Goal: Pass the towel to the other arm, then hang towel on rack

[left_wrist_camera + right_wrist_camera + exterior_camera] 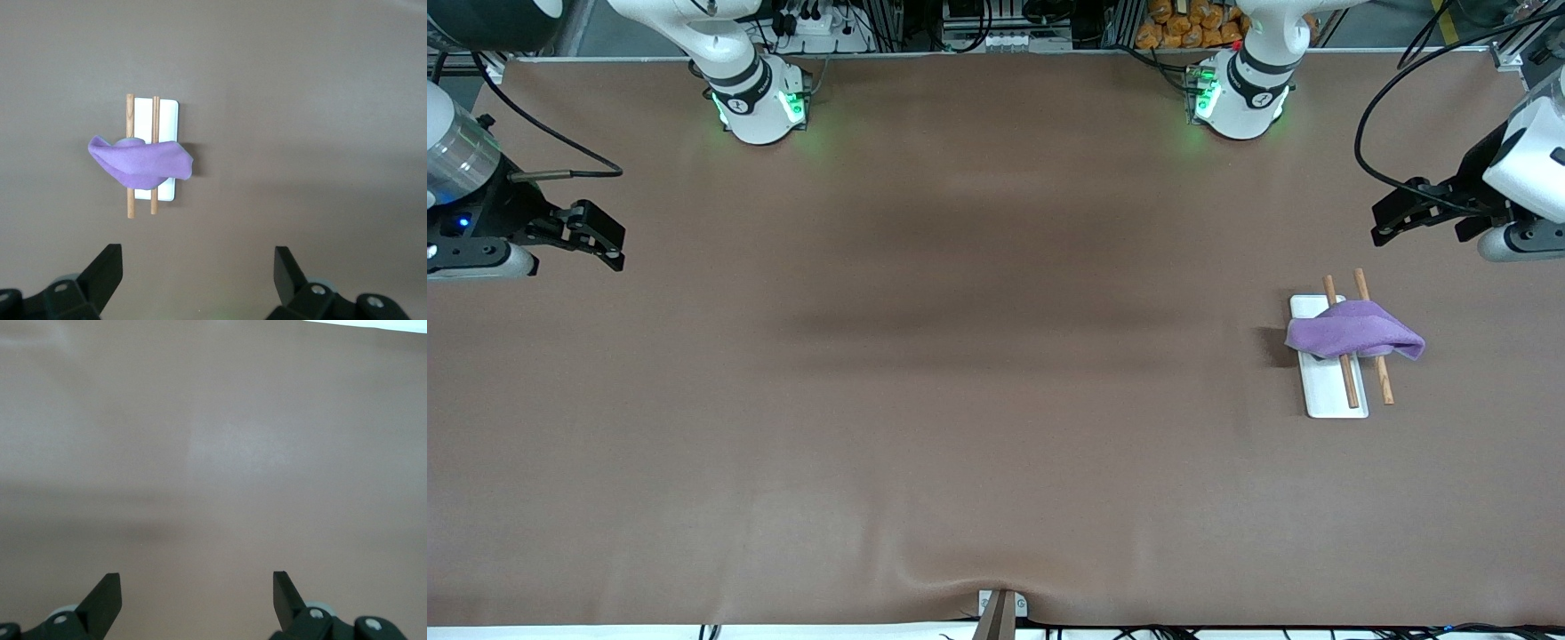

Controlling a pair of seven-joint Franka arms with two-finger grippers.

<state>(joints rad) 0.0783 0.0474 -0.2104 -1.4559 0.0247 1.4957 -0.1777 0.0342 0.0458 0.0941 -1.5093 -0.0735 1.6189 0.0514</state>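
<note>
The purple towel [1353, 330] hangs draped across the two brown rods of the rack [1334, 384], which stands on its white base plate toward the left arm's end of the table. The left wrist view shows the towel [141, 163] on the rack [167, 113] too. My left gripper [1392, 218] is open and empty, held in the air above the table at the left arm's end, apart from the rack. My right gripper [605, 242] is open and empty, in the air at the right arm's end of the table, and its wrist view shows only bare table.
The brown table cover [978, 400] spreads wide between the two arms. A small metal clamp [1000, 609] sits at the table's edge nearest the front camera. Cables trail near both arms.
</note>
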